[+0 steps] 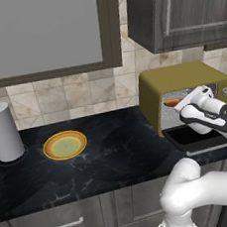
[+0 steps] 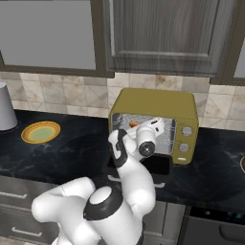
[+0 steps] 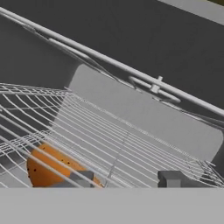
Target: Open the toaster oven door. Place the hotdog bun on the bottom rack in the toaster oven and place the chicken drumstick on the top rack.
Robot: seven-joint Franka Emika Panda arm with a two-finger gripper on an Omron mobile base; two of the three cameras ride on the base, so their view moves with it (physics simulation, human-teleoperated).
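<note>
The arm's hand covers most of the hotdog bun [image 1: 171, 102] inside the toaster oven [image 1: 158, 84]; in the hand view the bun [image 3: 52, 168] sits cut off at the bottom. Whether the fingertips [image 3: 81, 178] pinch it is unclear.

Even, soft rendered light in both base views, no hard shadows, med brightness. Black table [image 1: 114, 150] shows faint pale sheen, no real glare. Toaster oven [image 2: 153, 103] top lit flat, cavity a bit dimmer. Base pics low-res, edges slightly soft. Hand view: wire rack [image 3: 131, 144] crisp-ish far off, blurry up close; hotdog bun [image 3: 48, 168] bright orange, soft-edged.
</note>
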